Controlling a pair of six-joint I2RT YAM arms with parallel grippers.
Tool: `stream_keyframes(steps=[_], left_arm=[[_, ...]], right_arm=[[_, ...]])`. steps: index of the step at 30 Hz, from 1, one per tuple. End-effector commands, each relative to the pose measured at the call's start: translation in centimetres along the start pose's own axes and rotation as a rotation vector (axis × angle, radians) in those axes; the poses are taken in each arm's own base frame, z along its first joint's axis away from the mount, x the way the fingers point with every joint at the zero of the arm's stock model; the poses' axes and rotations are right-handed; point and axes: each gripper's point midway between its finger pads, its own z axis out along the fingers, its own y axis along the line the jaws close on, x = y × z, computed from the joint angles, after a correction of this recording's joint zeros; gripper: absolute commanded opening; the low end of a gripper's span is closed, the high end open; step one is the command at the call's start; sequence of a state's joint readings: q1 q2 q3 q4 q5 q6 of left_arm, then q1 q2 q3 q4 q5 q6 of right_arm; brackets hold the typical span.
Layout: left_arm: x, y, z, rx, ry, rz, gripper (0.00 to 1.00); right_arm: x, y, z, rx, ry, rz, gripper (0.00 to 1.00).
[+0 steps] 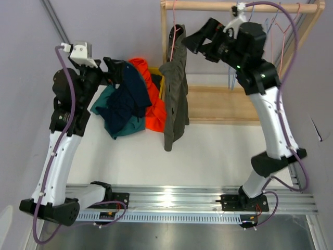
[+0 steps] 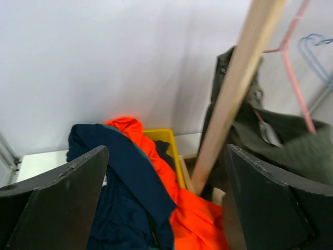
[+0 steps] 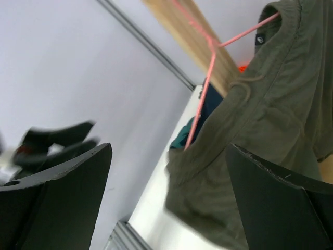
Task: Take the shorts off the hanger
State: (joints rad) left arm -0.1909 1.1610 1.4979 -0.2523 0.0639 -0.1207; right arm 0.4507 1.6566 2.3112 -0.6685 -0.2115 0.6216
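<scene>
The olive-grey shorts (image 1: 174,88) hang on the pink hanger (image 3: 208,67), not yet removed. The left fingers (image 2: 57,203) and the right fingers (image 3: 57,198) stand apart and empty, probably ready to take them.

The white tabletop (image 1: 218,156) in front of the wooden rack (image 1: 208,5) is bare and wide, so a hand can move about there. On the left, a pile of navy, teal and orange shorts (image 1: 130,94) fills the corner. The olive shorts (image 1: 176,94) hang from a pink hanger (image 3: 207,67) right beside the pile, with the rack's post (image 2: 234,99) close by. Right of the olive shorts is the right gripper, with the empty hangers (image 1: 281,28) beyond it.
</scene>
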Motion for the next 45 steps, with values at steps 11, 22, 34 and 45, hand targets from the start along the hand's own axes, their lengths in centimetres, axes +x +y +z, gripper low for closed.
stream_keyframes(steps=[11, 22, 34, 45], left_arm=[[6.5, -4.1, -5.6, 0.176, 0.086, -0.077, 0.94], [8.2, -5.4, -6.2, 0.226, 0.108, -0.061, 0.93], [8.5, -11.3, -7.9, 0.403, 0.135, -0.040, 0.94], [9.6, -20.1, -11.2, 0.604, 0.179, -0.052, 0.95]], right_arm=[[1.4, -2.9, 10.9, -0.019, -0.025, 0.024, 0.95], [4.1, 0.2, 13.8, -0.099, -0.033, 0.054, 0.67], [2.4, 0.7, 12.4, -0.052, -0.109, -0.001, 0.00], [-3.9, 3.9, 7.2, -0.090, -0.279, -0.078, 0.00]])
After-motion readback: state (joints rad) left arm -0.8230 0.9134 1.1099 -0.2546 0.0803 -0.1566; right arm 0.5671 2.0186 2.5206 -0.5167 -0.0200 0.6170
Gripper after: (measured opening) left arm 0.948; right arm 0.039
